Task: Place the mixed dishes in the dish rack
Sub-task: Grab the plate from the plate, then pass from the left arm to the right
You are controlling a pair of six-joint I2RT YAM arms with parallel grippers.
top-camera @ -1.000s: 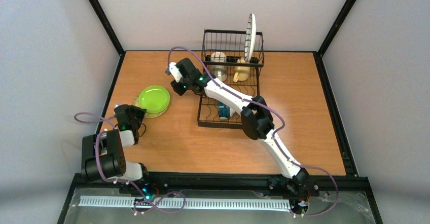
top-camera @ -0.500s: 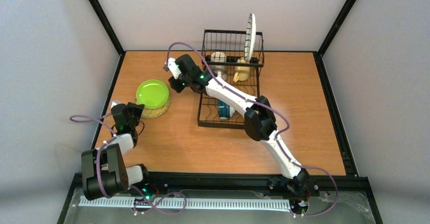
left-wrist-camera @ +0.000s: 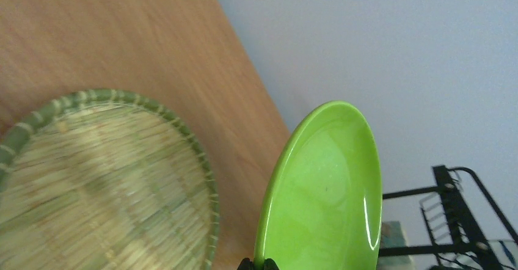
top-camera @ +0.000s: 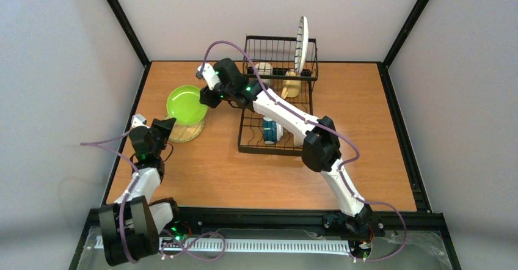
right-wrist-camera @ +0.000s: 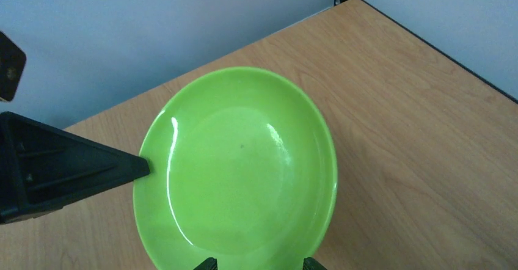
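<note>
My left gripper (top-camera: 165, 124) is shut on the rim of the lime-green plate (top-camera: 186, 104), which stands tilted up off the table. In the left wrist view my gripper (left-wrist-camera: 258, 264) pinches the edge of the plate (left-wrist-camera: 324, 190). My right gripper (top-camera: 204, 97) is open at the plate's far-right edge. In the right wrist view that gripper (right-wrist-camera: 261, 265) has its fingertips spread over the plate (right-wrist-camera: 238, 166), and my left gripper grips the plate's left rim. The tan woven plate (top-camera: 184, 132) lies flat underneath. The black dish rack (top-camera: 247, 137) holds a striped plate (top-camera: 301, 38), cream mug (top-camera: 264, 70), yellow mug (top-camera: 292, 86) and teal cup (top-camera: 269, 131).
The right arm (top-camera: 287, 120) stretches across the rack's left side. Black frame posts (top-camera: 125, 25) border the wooden table (top-camera: 207, 172), with grey walls close behind. The rack (left-wrist-camera: 455, 221) shows at the left wrist view's lower right.
The left arm has lifted the green plate off the tan plate and tilted it upright. The right gripper has moved left and up to the plate's edge.
</note>
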